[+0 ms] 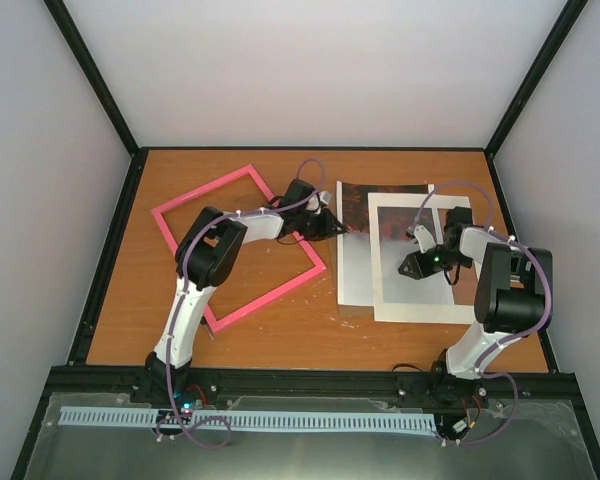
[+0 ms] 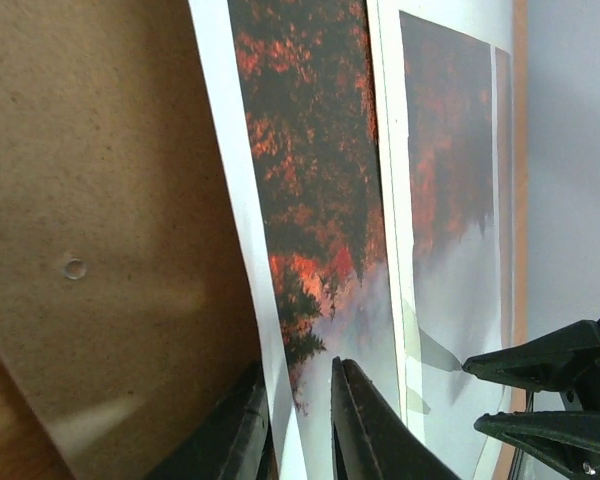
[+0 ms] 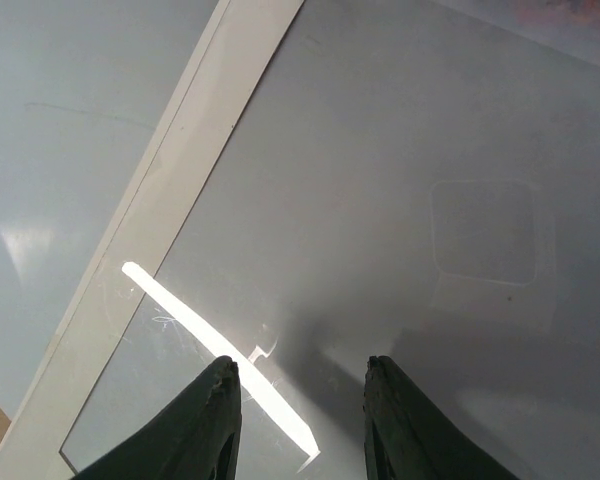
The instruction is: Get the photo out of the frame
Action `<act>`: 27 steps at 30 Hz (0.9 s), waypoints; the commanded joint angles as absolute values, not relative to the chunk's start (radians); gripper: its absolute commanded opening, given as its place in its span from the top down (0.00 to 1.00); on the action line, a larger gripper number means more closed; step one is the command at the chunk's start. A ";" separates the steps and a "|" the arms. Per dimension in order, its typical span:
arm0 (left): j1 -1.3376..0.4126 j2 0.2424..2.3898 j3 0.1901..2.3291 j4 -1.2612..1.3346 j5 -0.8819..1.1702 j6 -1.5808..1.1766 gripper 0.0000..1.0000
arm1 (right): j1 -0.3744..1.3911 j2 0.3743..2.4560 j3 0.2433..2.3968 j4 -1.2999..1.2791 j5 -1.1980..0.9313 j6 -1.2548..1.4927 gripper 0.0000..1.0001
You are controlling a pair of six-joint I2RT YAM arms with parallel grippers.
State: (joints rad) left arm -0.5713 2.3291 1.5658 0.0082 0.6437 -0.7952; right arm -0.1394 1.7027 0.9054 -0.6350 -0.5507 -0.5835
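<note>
The two arms start at the near edge of the table [image 1: 280, 345]. At about 9 o'clock from the table's middle lies the frame [image 1: 202, 190]. It is thin and pink and turned a bit like a diamond, and the brown table shows through it.

The left arm reaches over the frame's far right side. The left gripper [image 1: 332, 226] is just past that side. Its fingers [image 2: 365, 430] are close together but still part open around the photo's 9 o'clock edge.

The photo is out of the frame, at 3 o'clock from it, on the right half of the table. Its far part is dark red and black, and its near part is pale grey. In the left wrist view a brown backing panel [image 2: 80, 200] shows right beside the 9 o'clock edge.

A white mat [image 1: 420, 312] lies on the photo's right part. The right gripper [image 3: 300, 372] is over the mat's window, at 3 o'clock from the left gripper. Its fingers are spread apart over the shiny grey sheet.
</note>
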 commanded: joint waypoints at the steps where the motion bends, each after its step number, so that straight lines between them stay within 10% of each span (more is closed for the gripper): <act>1: -0.571 2.316 1.591 0.035 0.677 -0.788 0.84 | -0.136 1.753 0.881 -0.658 -0.468 -0.578 0.64; 18: -0.578 2.364 1.655 0.037 0.714 -0.824 0.79 | -0.136 1.758 0.882 -0.658 -0.464 -0.575 0.64; 27: -0.584 2.366 1.671 -0.012 0.670 -0.818 0.95 | -0.137 1.751 0.878 -0.655 -0.463 -0.575 0.63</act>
State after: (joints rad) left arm -0.5789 2.3535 1.6287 0.0006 0.6834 -0.8207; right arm -0.1394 1.7046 0.9066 -0.6350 -0.5537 -0.5827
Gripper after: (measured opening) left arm 0.081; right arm 0.366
